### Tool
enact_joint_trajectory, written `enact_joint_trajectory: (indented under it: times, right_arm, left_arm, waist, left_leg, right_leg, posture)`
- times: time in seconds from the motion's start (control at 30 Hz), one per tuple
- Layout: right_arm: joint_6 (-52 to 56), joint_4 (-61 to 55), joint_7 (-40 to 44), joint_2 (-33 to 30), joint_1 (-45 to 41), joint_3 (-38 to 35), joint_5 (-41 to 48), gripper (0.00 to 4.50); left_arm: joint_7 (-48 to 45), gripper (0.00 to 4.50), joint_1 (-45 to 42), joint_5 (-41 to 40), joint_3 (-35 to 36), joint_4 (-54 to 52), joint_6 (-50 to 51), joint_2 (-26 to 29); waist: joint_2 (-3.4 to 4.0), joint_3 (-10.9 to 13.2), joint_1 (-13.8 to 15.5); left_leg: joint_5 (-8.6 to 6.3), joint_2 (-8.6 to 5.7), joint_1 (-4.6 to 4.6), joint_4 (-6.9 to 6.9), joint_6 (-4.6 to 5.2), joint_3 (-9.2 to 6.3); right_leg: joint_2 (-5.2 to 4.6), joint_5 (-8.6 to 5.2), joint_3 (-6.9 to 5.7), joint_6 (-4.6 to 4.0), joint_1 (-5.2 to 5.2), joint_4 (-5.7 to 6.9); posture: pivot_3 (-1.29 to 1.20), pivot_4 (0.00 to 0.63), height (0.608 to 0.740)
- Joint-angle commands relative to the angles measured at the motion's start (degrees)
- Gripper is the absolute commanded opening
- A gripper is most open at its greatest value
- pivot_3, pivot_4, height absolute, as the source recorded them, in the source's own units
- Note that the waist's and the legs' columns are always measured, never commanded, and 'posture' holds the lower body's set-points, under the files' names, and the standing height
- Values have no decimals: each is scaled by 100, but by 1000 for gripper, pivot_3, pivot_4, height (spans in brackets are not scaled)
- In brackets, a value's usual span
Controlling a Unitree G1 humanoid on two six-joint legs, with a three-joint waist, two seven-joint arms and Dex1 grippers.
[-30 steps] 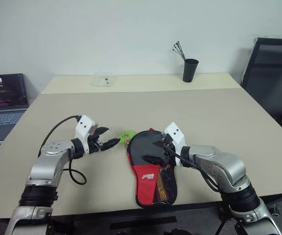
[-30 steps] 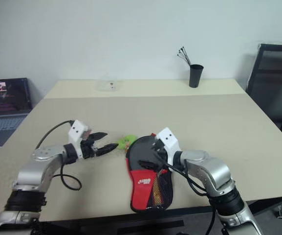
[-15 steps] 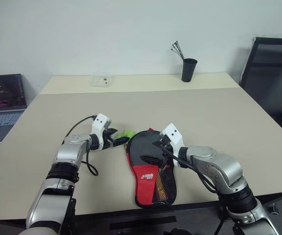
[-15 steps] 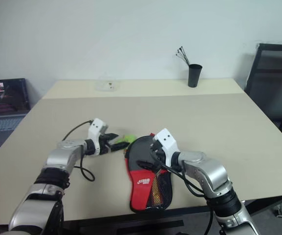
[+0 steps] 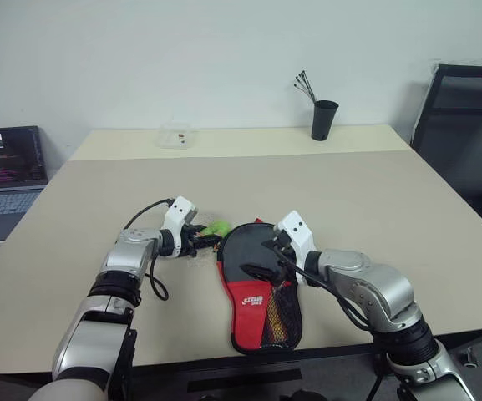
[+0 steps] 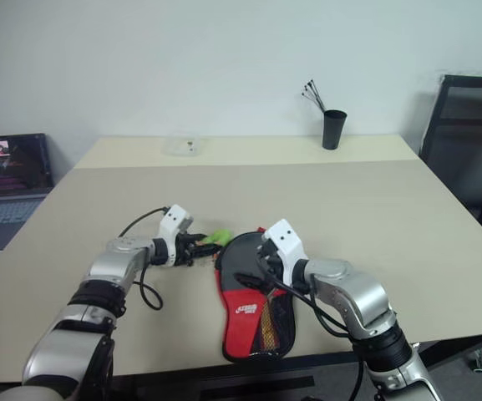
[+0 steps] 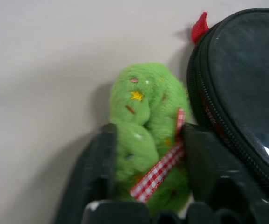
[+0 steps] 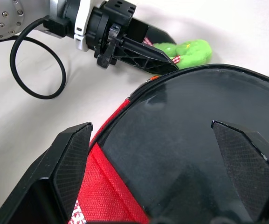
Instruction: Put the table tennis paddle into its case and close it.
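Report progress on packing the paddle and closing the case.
Done: nothing confirmed; the case lies on the table. In hand: the left pincer grips a green plush toy beside it; the right pincer hovers open above. Left: zipping shut.

A soft paddle-shaped fabric case has a glossy black round part, while its handle part is red with a white logo and black mesh showing yellowish stripes beneath. A small red tab sticks out at its round end. A fuzzy bright green plush lump carries tiny yellow, red and pink flecks and a red-and-white checked ribbon. The matte plastic gripper fingers are black. The smooth flat tabletop is pale beige. A tall cup is black.
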Motion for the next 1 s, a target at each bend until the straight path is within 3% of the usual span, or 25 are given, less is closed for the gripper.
enact_joint_trajectory:
  times: [0.03,0.1,0.13,0.33,0.47,0.77,1.0]
  right_arm:
    - [-141,38,-26,79,-58,0,-46,4500]
    - [-186,142,-15,134,-78,59,-94,4500]
    - [-222,196,4,175,-90,103,-107,4500]
    - [-274,509,-3,456,-83,350,-229,4500]
    - [-504,844,28,311,10,646,-587,4500]
    - [-1081,1268,-114,117,115,955,-1334,4500]
    - [-795,1122,134,45,354,928,-1253,4500]
  left_arm:
    - [-11,781,162,-27,91,-283,77,54]
    - [-7,169,243,-67,142,-476,126,86]
    - [-14,79,283,-90,170,-608,149,98]
    - [-364,77,342,-234,240,-1346,127,311]
    - [-468,77,208,-166,209,-1420,45,484]
    - [-339,77,-220,462,-199,-508,-776,428]
    - [-259,77,-722,780,-406,474,-1368,101]
  waist:
    - [-1,0,-1]
    - [-1,-1,-7]
    - [-1,-1,-10]
    - [-1,0,-14]
    - [-1,-1,-13]
    - [-15,-9,-7]
    - [-39,-26,5]
  left_leg:
    - [0,0,0,0,0,0]
    - [0,2,3,1,0,0]
    - [0,3,4,1,0,0]
    - [0,6,-1,-1,0,-2]
    - [0,1,-1,1,0,-1]
    - [0,0,4,4,0,-1]
    - [0,-2,4,5,0,-1]
  right_leg:
    - [0,0,0,0,0,1]
    - [-1,0,0,-1,1,3]
    - [-1,1,0,-1,1,4]
    - [-1,1,0,-2,-2,2]
    - [-1,1,1,-2,0,1]
    - [0,1,-1,-1,5,3]
    - [0,1,-2,-1,7,2]
  posture:
    - [0,150,740]
    - [0,150,740]
    - [0,150,740]
    - [0,150,740]
    - [0,150,740]
    - [0,150,740]
    - [0,150,740]
